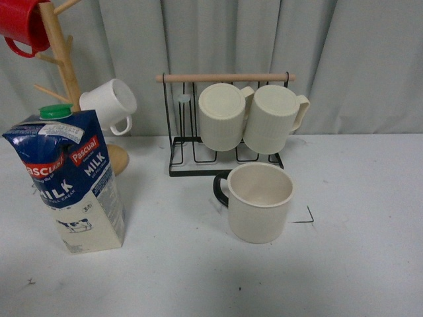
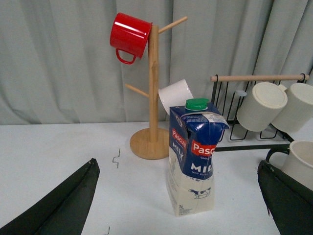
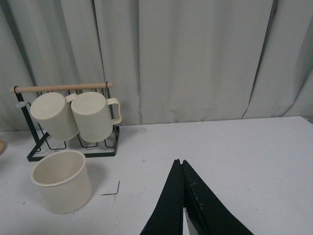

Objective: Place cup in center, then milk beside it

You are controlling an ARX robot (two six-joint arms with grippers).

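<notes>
The cup (image 1: 259,201), wide and cream with a black loop handle, stands upright mid-table just left of a black corner mark (image 1: 305,218) of the center. It also shows in the right wrist view (image 3: 63,181). The milk (image 1: 73,181) stands upright at the left, well apart from the cup. In the left wrist view the milk (image 2: 193,156) stands ahead between the wide-open fingers of my left gripper (image 2: 177,164), untouched. My right gripper (image 3: 180,161) is shut and empty, over bare table to the right of the cup. Neither gripper shows in the front view.
A wooden mug tree (image 1: 63,59) with a red mug (image 1: 23,26) and a small white mug (image 1: 109,104) stands behind the milk. A black wire rack (image 1: 225,119) with two ribbed cream mugs stands right behind the cup. A curtain closes the back.
</notes>
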